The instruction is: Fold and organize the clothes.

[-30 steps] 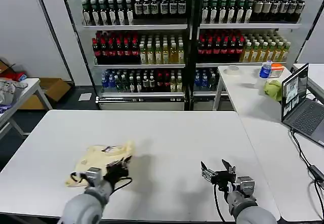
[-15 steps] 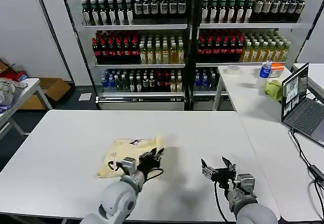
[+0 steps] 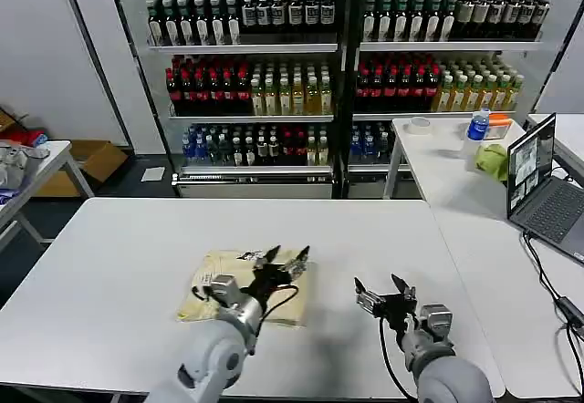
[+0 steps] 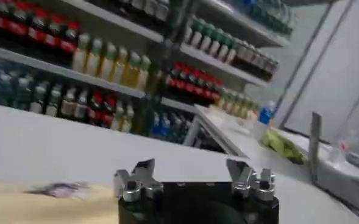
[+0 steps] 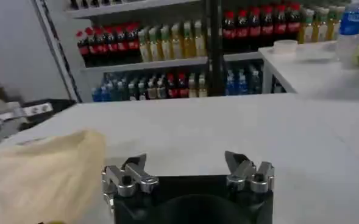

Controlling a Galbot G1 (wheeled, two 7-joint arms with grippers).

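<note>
Left end effector [image 3: 285, 261] partly hides the T-shirt [image 3: 219, 280].

Pale cream-yellow T-shirt [image 3: 239, 284] of thin soft matt cloth, lightly creased, lying on a wide white table [image 3: 119, 266] with a smooth, faintly sheened laminate-like top. Left gripper [image 3: 286, 259] and right gripper [image 3: 380, 289] with bare silvery metal fingers, dull sheen, screw heads visible, on matt black bodies that look like plastic; light grey smooth arm shells, black rubbery cables. Behind, glossy clear plastic bottles [image 3: 246, 88] on pale smooth metal-looking shelves [image 3: 246, 47], and a crumpled bright green cloth [image 3: 494, 160] beside a dark matt laptop [image 3: 547, 204].
</note>
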